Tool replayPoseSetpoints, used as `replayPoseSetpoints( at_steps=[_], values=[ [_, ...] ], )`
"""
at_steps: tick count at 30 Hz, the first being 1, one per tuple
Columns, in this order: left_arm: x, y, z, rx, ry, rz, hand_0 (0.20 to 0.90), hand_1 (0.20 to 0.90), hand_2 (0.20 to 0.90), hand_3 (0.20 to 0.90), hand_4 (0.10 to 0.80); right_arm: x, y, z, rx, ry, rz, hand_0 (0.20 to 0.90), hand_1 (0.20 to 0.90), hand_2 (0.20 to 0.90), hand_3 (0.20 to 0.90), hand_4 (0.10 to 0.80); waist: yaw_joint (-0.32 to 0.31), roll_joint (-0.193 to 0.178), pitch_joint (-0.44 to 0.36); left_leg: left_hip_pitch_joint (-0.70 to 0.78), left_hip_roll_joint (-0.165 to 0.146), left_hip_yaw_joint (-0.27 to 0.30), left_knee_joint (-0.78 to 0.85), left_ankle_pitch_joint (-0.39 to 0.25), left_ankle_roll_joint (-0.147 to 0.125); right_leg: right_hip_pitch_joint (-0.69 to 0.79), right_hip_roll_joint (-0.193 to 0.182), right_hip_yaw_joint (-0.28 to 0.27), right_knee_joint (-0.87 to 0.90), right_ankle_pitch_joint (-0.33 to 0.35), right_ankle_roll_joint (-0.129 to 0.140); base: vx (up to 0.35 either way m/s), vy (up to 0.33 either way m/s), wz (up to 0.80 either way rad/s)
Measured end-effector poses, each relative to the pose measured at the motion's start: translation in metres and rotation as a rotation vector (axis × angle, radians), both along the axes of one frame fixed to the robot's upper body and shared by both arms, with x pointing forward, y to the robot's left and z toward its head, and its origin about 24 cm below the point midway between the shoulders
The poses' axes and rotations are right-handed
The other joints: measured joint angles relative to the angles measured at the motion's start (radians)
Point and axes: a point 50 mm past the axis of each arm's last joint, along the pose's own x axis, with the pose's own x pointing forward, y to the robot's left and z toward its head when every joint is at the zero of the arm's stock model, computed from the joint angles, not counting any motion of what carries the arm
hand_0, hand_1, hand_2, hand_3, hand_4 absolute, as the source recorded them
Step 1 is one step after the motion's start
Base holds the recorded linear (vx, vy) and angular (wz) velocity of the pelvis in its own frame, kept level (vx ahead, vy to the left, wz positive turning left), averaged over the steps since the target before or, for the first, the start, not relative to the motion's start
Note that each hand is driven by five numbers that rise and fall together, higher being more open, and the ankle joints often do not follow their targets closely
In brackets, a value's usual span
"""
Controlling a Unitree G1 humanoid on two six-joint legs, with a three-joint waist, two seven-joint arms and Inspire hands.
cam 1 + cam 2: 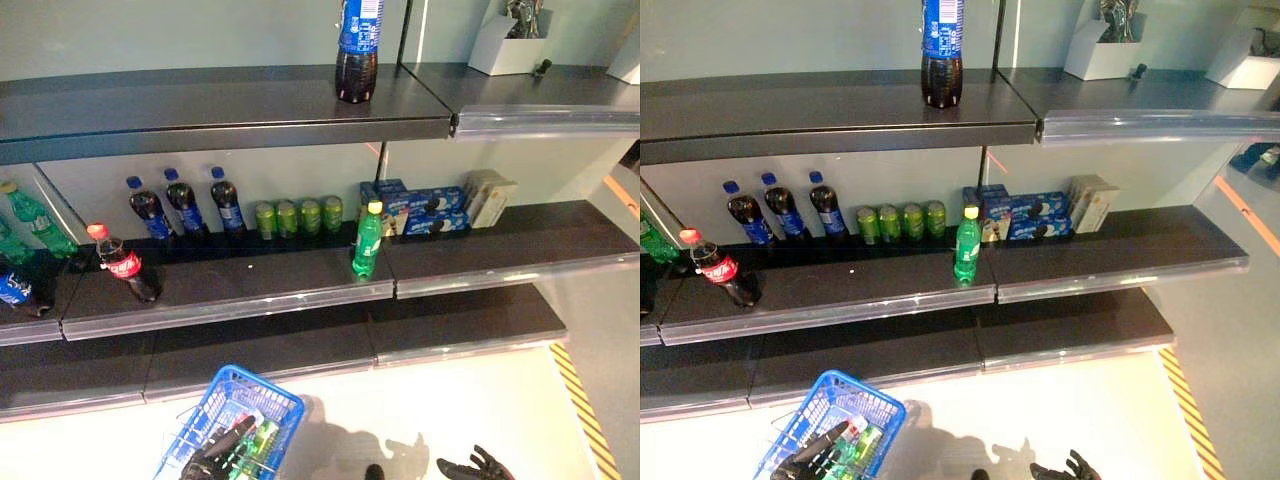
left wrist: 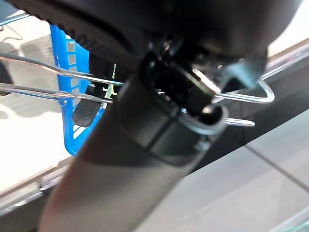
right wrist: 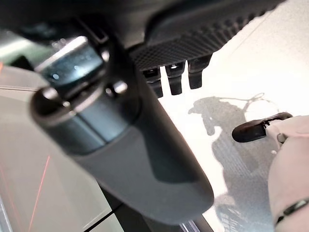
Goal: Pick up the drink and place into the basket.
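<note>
My left robot hand (image 1: 215,452) grips the blue basket's (image 1: 262,400) wire handle, one green drink (image 1: 262,440) inside; right robot hand (image 1: 478,466) empty, fingers spread; middle shelf (image 1: 250,290): four green cans (image 1: 298,216), three green bottles (image 1: 367,238).

The tall cola bottle (image 1: 357,50) on the top shelf (image 1: 200,105) is being cropped at its upper part by the frame edge, while the left hand (image 1: 215,452) over the blue basket (image 1: 262,398) and the right hand (image 1: 476,466) are both running off the lower edge of the head views. The green item (image 1: 263,438) in the basket is showing only in part past the left hand, too small to identify. In the wrist views each hand's dark bulk is crowding the frame, hiding how the left hand's fingers are sitting.
</note>
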Motion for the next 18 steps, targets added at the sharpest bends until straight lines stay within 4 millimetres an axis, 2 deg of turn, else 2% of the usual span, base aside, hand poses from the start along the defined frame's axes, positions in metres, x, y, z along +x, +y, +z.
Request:
replayPoseSetpoints(
  at_steps=[1,3,9,13,18],
  values=[
    [0.0,-0.002,0.0,-0.004,0.002,-0.004,0.3,0.3,0.3,0.2,0.1,0.004,0.0,0.001,0.0,-0.006,0.003,0.9,0.9,0.9,0.9,0.8,0.014,0.003,0.002,0.008,-0.004,-0.052,0.0,-0.013,0.0,-0.002,0.001,0.02,0.0,0.001,0.002,-0.017,0.086,-0.52],
    [0.001,-0.007,-0.001,-0.018,-0.001,-0.006,0.3,0.3,0.3,0.2,0.1,0.011,0.0,0.001,0.003,-0.015,0.008,0.9,0.9,0.9,0.9,0.8,0.017,0.009,0.004,0.01,-0.019,-0.106,-0.002,-0.037,-0.004,-0.002,-0.011,0.033,0.0,0.01,0.014,-0.011,0.113,-0.4],
    [0.002,-0.014,-0.003,-0.038,0.014,-0.054,0.3,0.3,0.3,0.2,0.1,-0.005,0.004,-0.004,0.026,0.049,-0.005,0.9,0.9,0.9,0.9,0.8,0.011,0.002,0.0,0.01,-0.062,-0.104,-0.008,-0.045,0.024,-0.003,-0.056,0.03,0.0,0.011,0.036,0.027,0.107,-0.02],
    [0.002,-0.014,-0.003,-0.044,0.006,-0.056,0.3,0.3,0.3,0.2,0.1,-0.008,0.005,-0.005,0.03,0.059,-0.005,0.9,0.9,0.9,0.9,0.8,0.007,-0.013,-0.009,0.01,-0.065,-0.103,-0.008,-0.043,0.022,-0.003,-0.059,0.031,0.0,0.016,0.045,0.014,0.041,-0.01],
    [-0.002,-0.008,-0.003,-0.03,0.016,-0.044,0.3,0.3,0.3,0.2,0.1,0.0,0.006,-0.004,0.042,0.036,0.011,0.9,0.9,0.9,0.9,0.8,0.015,-0.035,-0.023,0.01,-0.066,-0.101,-0.008,-0.044,0.022,-0.004,-0.059,0.03,0.0,0.016,0.045,0.0,0.0,0.0]
  ],
)
